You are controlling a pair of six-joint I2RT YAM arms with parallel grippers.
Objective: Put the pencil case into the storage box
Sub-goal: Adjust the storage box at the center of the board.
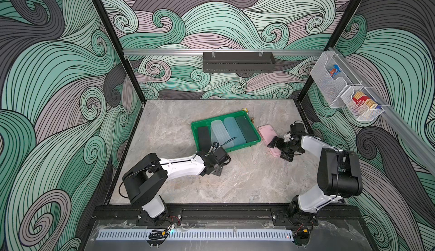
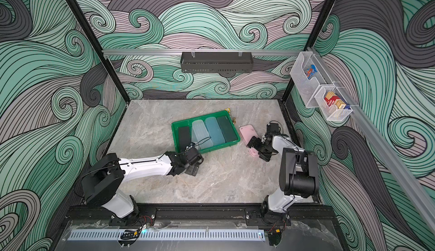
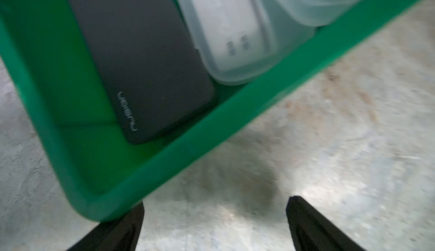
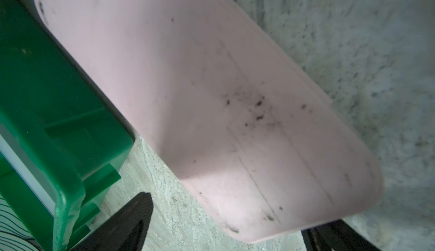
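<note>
The green storage box point(image 1: 244, 144) point(image 2: 221, 145) lies askew mid-table and holds several pencil cases side by side: black point(image 1: 203, 135), clear point(image 1: 219, 132), blue point(image 1: 234, 129) and dark green point(image 1: 246, 128). A pink pencil case point(image 1: 267, 132) point(image 2: 247, 132) point(image 4: 211, 96) lies flat on the table just right of the box. My right gripper point(image 1: 279, 149) point(image 4: 226, 216) is open, its jaws straddling the pink case's near end. My left gripper point(image 1: 217, 169) point(image 3: 215, 202) is open and empty over bare table at the box's near left corner point(image 3: 211, 129).
A black perforated trough point(image 1: 239, 62) hangs on the back rail. Two white mesh baskets point(image 1: 329, 82) with packets hang on the right wall. Small brass-coloured bits point(image 1: 252, 120) lie behind the box's far right corner.
</note>
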